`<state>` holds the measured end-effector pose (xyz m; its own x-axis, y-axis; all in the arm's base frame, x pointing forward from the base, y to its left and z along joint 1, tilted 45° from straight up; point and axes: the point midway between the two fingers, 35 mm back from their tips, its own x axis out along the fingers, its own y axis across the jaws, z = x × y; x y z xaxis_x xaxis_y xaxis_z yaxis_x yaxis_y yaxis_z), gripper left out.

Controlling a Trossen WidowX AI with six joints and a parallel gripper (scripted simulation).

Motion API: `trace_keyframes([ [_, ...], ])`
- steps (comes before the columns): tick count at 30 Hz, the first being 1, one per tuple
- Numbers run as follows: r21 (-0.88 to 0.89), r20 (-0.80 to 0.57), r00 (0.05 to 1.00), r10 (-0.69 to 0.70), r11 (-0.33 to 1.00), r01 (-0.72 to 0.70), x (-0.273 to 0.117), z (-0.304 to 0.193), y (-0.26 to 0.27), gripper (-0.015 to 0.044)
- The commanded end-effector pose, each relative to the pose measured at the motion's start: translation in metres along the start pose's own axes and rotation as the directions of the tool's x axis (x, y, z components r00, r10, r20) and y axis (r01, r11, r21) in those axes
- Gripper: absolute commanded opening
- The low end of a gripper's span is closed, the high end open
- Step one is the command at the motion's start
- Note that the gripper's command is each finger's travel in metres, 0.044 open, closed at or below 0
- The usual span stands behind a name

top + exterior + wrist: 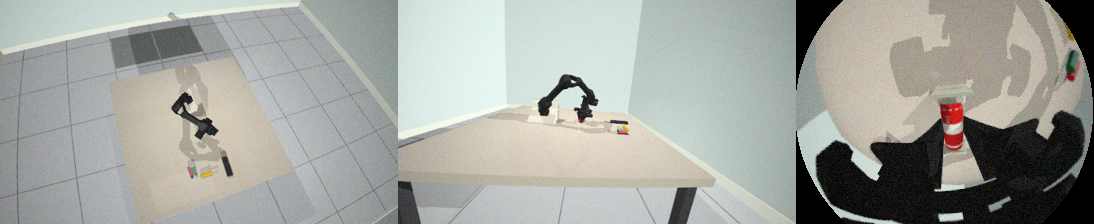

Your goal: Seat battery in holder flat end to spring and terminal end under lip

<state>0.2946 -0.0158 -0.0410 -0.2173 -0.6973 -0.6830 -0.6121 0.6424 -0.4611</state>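
Observation:
My gripper (202,133) (582,118) (951,120) is shut on a red battery with white bands (953,125) (580,121). The battery stands out from between the dark fingers, its grey end pointing away from the wrist camera. I hold it a little above the beige table top (148,122) (546,156), near the middle. A long black block lies flat towards the front right of the table, well apart from the gripper. The wrist view does not show it.
Small coloured blocks lie beside the black block: a red, green and blue group (191,172) (622,131) and a yellow one (206,174) (625,127). A red and green one shows in the wrist view (1070,66). The arm's base (182,101) (544,107) stands at the back.

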Motion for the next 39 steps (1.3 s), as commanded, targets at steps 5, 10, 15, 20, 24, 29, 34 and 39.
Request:
trace_keyframes([
  [5, -0.002, 0.052, 0.999, 0.008, 1.0, -0.008, 0.001, 0.002, 0.001, 0.0087],
  [10, -0.005, 0.077, 0.997, 0.008, 1.0, -0.008, 0.002, 0.001, 0.0, 0.0087],
  [15, -0.008, 0.102, 0.995, 0.008, 1.0, -0.008, 0.003, 0.001, 0.0, 0.0087],
  [20, -0.011, 0.127, 0.992, 0.008, 1.0, -0.007, 0.003, 0.0, -0.001, 0.0087],
  [24, -0.013, 0.148, 0.989, 0.007, 1.0, -0.005, 0.004, -0.001, -0.001, 0.0087],
  [29, -0.015, 0.162, 0.987, 0.007, 1.0, -0.004, 0.004, -0.002, -0.001, 0.0087],
  [34, -0.015, 0.165, 0.986, 0.007, 1.0, -0.004, 0.004, -0.005, -0.002, 0.0087],
  [39, -0.016, 0.167, 0.986, 0.007, 1.0, -0.005, 0.004, -0.01, -0.002, 0.0087],
])
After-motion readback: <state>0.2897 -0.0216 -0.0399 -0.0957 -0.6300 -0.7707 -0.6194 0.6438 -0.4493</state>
